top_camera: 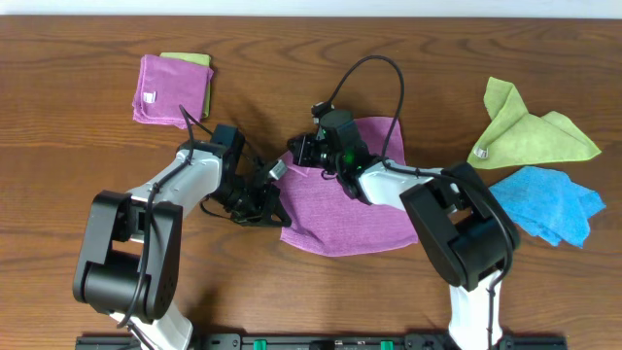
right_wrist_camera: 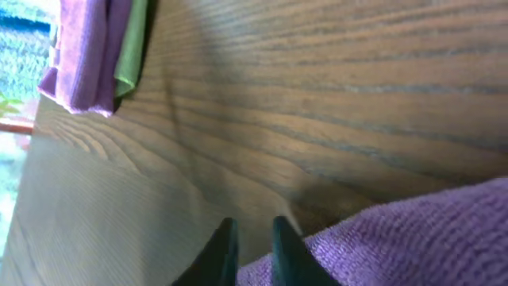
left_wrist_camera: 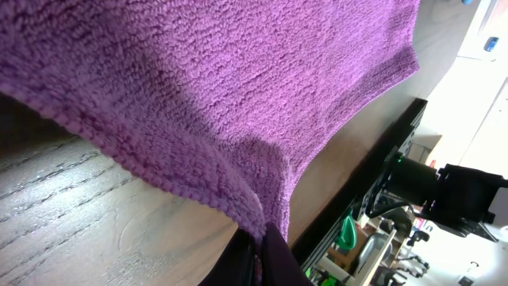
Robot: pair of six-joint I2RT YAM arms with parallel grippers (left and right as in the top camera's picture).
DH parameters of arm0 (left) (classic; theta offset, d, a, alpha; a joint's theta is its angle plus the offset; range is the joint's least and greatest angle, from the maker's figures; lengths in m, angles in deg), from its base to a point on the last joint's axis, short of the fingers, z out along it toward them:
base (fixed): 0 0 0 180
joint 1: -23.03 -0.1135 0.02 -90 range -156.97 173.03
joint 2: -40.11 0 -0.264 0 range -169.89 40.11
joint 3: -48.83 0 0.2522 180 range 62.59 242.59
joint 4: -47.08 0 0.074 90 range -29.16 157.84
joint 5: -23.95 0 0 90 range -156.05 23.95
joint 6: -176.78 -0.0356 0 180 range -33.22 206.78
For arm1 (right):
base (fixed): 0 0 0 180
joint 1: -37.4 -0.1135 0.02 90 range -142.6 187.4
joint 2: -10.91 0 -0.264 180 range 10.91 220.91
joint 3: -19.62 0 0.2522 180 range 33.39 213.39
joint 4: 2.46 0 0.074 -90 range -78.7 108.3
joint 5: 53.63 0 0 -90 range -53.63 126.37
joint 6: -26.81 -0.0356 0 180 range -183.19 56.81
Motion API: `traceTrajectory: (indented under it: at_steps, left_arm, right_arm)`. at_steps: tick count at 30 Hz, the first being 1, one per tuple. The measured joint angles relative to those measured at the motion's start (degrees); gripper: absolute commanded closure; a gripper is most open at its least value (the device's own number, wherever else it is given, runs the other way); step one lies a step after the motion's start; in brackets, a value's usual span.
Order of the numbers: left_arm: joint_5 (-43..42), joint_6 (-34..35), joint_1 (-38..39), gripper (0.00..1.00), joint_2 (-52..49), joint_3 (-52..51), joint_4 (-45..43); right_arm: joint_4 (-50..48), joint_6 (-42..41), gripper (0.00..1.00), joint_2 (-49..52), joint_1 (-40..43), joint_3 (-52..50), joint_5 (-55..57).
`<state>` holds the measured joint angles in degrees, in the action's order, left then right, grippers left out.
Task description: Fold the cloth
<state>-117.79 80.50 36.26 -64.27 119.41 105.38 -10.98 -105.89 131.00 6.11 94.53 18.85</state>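
My left hand (left_wrist_camera: pixel 258 258) pinches the purple cloth (top_camera: pixel 355 209) edge, raised off the wooden surface (right_wrist_camera: pixel 317 95); right hand (right_wrist_camera: pixel 254 242) slightly parted (nothing between), beside the cloth's edge

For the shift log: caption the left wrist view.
Left tool pinches the hem of the purple cloth, raised above the wooden table.

The purple terry cloth (top_camera: pixel 360 209) lies mostly flat on the wooden table (top_camera: pixel 58 146), left edge lifted and rumpled.
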Motion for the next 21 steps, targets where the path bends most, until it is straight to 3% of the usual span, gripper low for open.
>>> traceTrajectory:
  at_steps: [2,4,13,21]
  left_arm:
    - [-0.20,0.00,0.00,0.94,0.00,0.00,-0.02]
    - [-0.39,0.00,0.00,0.94,0.00,0.00,-0.04]
    - [-0.39,0.00,0.00,0.94,0.00,0.00,-0.37]
    - [-0.42,0.00,0.00,0.94,0.00,0.00,-1.05]
  right_arm:
    - [1.84,1.05,0.51,-1.20,1.16,0.17,-0.20]
    - [5.03,2.34,0.48,-3.85,3.67,0.44,-0.37]
    - [26.43,5.01,0.49,-12.70,7.48,1.49,-0.74]
    - [27.06,5.01,0.51,-9.22,3.17,1.49,-1.68]
